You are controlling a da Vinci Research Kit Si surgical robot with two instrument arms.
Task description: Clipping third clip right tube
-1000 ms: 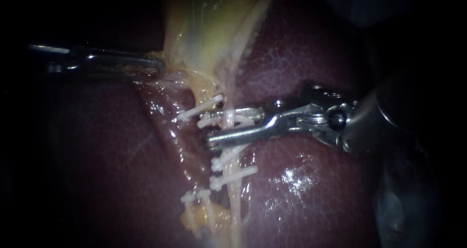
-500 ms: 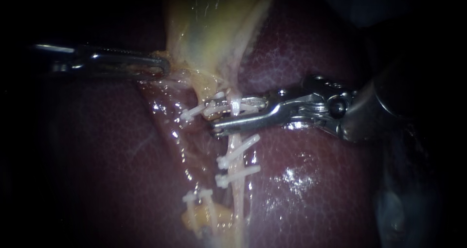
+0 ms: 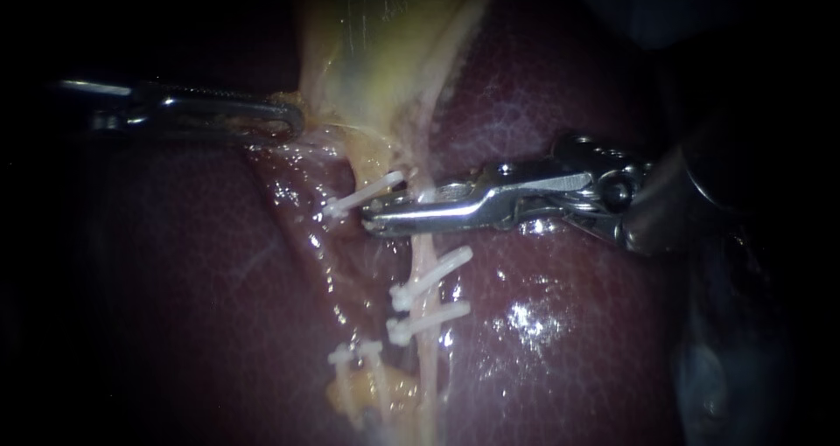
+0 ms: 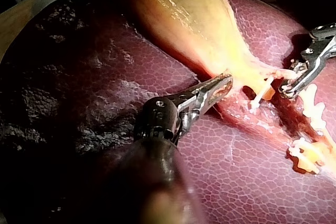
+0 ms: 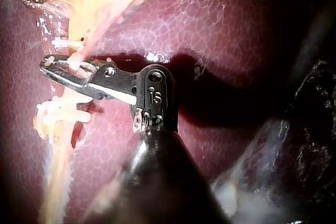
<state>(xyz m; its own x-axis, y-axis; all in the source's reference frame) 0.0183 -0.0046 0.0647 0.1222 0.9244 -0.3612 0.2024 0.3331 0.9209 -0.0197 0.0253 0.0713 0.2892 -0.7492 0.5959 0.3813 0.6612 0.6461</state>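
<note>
Jaws of the slender steel left instrument (image 3: 287, 122) are seen pressed together on the edge of the pale yellow, glistening gallbladder (image 3: 376, 52), at its narrow neck. Nearer and to the right, one white plastic clip (image 3: 363, 192) lies slantwise, just beside the tips of the polished, curved right instrument (image 3: 374, 221). The pale, cord-like right tube (image 3: 424, 258) is crossed by those jaws, which are closed around it from both sides; a white speck is glimpsed between them in the right wrist view. Two more white clips (image 3: 433, 275) are counted on the same tube, nearer than the jaws and slightly apart from each other. Two further white clips sit nearest and to the left, on yellowish tissue. Two instruments are counted in all. Dark red, finely mottled, wet liver (image 3: 560, 324) is spread beneath everything.
</note>
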